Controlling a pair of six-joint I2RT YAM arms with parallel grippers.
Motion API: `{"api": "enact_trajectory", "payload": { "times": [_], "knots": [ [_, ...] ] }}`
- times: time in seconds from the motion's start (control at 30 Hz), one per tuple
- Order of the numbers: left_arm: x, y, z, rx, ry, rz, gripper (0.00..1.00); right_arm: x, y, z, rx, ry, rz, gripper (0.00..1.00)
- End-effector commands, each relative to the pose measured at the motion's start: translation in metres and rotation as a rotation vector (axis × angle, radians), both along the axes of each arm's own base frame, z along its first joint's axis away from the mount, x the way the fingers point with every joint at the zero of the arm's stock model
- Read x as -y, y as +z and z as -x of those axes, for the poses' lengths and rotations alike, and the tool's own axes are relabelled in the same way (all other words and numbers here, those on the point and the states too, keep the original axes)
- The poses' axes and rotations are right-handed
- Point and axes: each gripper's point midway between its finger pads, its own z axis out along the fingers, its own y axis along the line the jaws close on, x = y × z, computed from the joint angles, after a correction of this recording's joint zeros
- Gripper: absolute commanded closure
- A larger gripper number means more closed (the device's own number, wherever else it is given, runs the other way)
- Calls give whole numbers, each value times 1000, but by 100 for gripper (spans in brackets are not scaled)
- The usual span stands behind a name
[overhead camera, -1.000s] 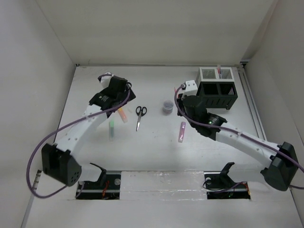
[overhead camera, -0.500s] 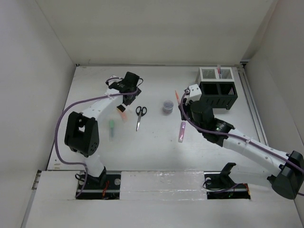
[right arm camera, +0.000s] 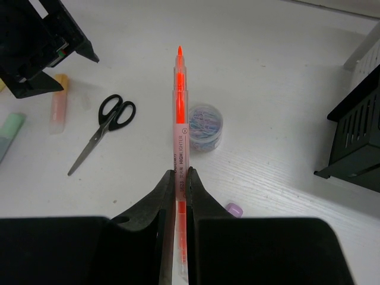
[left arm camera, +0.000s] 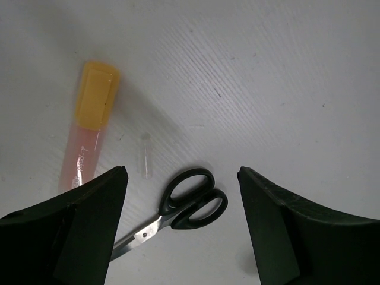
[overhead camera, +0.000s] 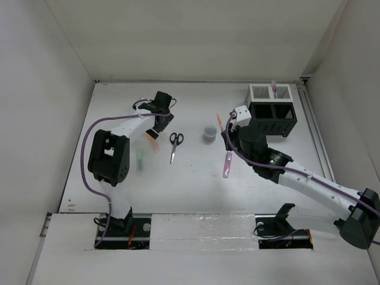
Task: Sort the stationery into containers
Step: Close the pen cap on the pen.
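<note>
My left gripper [overhead camera: 156, 126] is open and empty, hovering over the table; in the left wrist view [left arm camera: 181, 173] its jaws straddle the handles of the black-handled scissors [left arm camera: 191, 199] [overhead camera: 175, 145]. An orange highlighter [left arm camera: 89, 130] [overhead camera: 153, 141] lies just left of them. My right gripper [overhead camera: 226, 132] [right arm camera: 180, 171] is shut on a thin orange-red highlighter pen [right arm camera: 180, 113], held above the table with its tip pointing away. The black mesh organiser [overhead camera: 272, 119] and the joined white mesh box [overhead camera: 261, 92] stand to its right.
A round tub of paper clips [overhead camera: 209, 133] [right arm camera: 205, 126] sits ahead of the right gripper. A purple highlighter [overhead camera: 227, 164] lies below it, and a green highlighter [overhead camera: 140, 159] lies at the left. A small clear bit [left arm camera: 146, 161] lies by the scissors. White walls enclose the table.
The left arm has folded up and its gripper has shifted slightly right, towards the scissors. The right gripper has barely moved, with the pen held in it.
</note>
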Motion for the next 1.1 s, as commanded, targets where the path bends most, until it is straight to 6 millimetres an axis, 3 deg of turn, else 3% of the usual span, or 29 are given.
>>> {"api": "enact_trajectory", "payload": {
  "times": [0.0, 0.57, 0.83, 0.97, 1.07],
  "knots": [
    [1, -12, 5, -19, -9, 1, 29, -6, 12, -1, 42, 18, -44, 100],
    [3, -50, 21, -96, 11, 25, 40, -10, 4, -4, 26, 15, -39, 100],
    [-2, -47, 25, -102, 49, 17, 55, -10, 4, -4, 26, 15, -39, 100],
    [-6, -42, 24, -100, 65, -2, 55, -3, 10, -2, 44, -4, -50, 100],
    [-7, -52, 28, -130, 66, -15, 57, -1, 12, 0, 50, -4, -56, 100]
  ]
}}
